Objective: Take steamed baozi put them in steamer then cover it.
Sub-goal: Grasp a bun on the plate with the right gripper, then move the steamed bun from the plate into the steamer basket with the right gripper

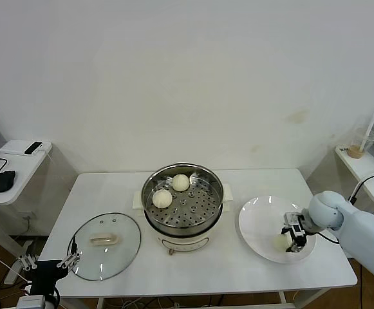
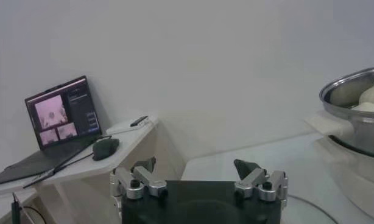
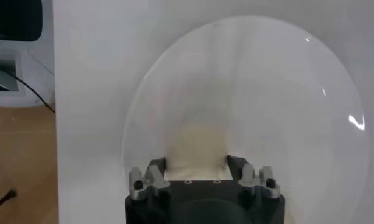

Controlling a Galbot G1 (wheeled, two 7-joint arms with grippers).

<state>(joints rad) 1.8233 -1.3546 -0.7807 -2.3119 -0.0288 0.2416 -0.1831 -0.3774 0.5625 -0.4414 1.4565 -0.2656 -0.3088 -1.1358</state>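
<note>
The right gripper (image 3: pixel 196 165) is down on the plate (image 1: pixel 257 219), right of the steamer (image 1: pixel 183 206), its fingers on either side of a bun (image 3: pixel 196 146), seemingly closing on it. Round, the bun has no long axis. Two buns (image 1: pixel 171 190) already sit in the steamer, which lies left. The lid (image 1: pixel 105 245) lies left of the steamer, near the idle, wide-open left gripper (image 2: pixel 199 176).
</note>
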